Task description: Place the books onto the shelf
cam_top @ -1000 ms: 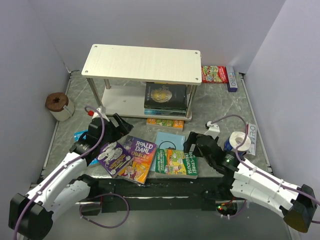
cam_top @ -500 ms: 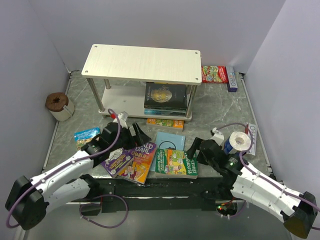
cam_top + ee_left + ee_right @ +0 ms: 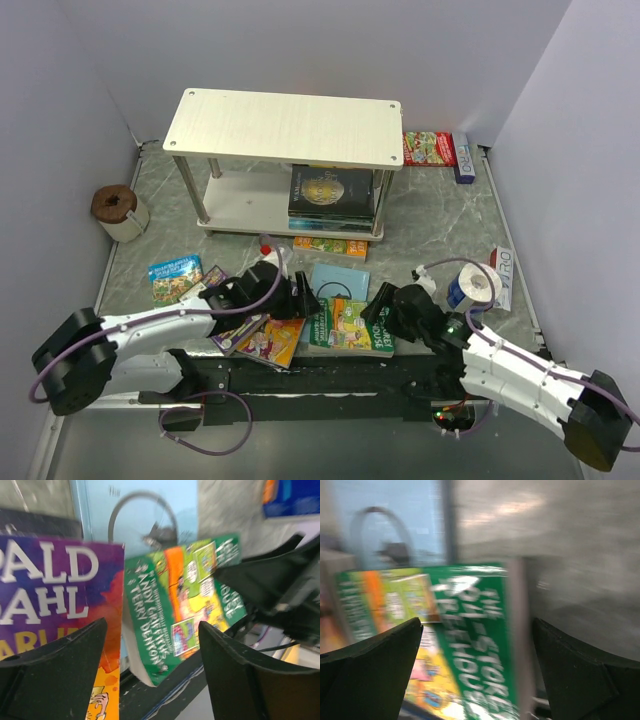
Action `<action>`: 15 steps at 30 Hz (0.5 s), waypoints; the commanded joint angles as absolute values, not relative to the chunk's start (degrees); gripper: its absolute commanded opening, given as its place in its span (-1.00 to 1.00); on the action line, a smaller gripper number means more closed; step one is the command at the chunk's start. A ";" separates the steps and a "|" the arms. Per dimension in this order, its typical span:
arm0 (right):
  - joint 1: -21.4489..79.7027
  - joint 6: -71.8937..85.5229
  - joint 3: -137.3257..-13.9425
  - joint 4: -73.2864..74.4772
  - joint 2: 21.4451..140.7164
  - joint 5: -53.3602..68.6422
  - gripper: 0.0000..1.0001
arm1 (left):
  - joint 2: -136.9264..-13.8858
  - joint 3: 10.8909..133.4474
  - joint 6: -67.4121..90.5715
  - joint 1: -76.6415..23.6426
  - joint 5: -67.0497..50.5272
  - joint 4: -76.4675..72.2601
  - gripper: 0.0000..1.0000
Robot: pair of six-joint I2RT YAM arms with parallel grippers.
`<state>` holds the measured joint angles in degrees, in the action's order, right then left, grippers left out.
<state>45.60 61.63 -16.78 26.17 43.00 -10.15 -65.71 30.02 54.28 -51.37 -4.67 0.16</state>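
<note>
Reaching left arm: stretched low, gripper [image 3: 303, 297] fingers apart over the green book's [image 3: 352, 328] left edge.
Right gripper [image 3: 378, 304]: spread wide (nothing gripped) at its right edge.
Room: shelf [image 3: 283, 127] well behind; bare table [image 3: 430, 215] to the right.

Marbled table [image 3: 440, 215], shelf [image 3: 285, 128], loose books [image 3: 352, 325]

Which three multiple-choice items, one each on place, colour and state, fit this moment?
1. Where on the shelf does the dark starry book lie? A top board; B lower board; C hanging off a post.
2. What colour is the book under the right pincer? A green; B red; C black.
3. How is the right pincer? A shut on a book; B open, empty; C shut, empty.
Answers: B, it lies flat there; A, the wrist view shows its green cover; B, its fingers stand wide apart.
</note>
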 commanded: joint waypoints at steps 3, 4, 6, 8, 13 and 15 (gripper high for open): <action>45.79 64.86 -3.09 12.93 32.91 2.28 0.99 | -71.36 29.18 55.46 -54.49 -3.69 -3.08 0.41; 45.79 64.52 -2.47 12.83 30.96 2.29 0.97 | -71.89 29.53 55.28 -54.49 -3.52 -2.90 0.39; 45.79 63.90 -1.58 13.27 25.61 2.20 0.90 | -73.03 29.71 54.85 -54.58 -3.17 -2.64 0.37; 45.79 62.58 -1.41 14.06 22.43 2.02 0.70 | -73.82 29.71 54.67 -54.58 -3.16 -2.90 0.36; 45.88 60.48 -3.33 19.94 15.56 0.09 0.08 | -75.41 29.53 54.93 -54.58 -3.87 -4.13 0.27; 45.79 59.86 -3.78 20.74 15.12 0.17 -0.26 | -75.67 29.36 55.02 -54.58 -3.96 -4.48 0.23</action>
<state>45.36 60.93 -2.74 19.75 17.12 -3.38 -73.25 29.52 54.92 -53.98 -3.77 -3.36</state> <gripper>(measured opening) 0.491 0.627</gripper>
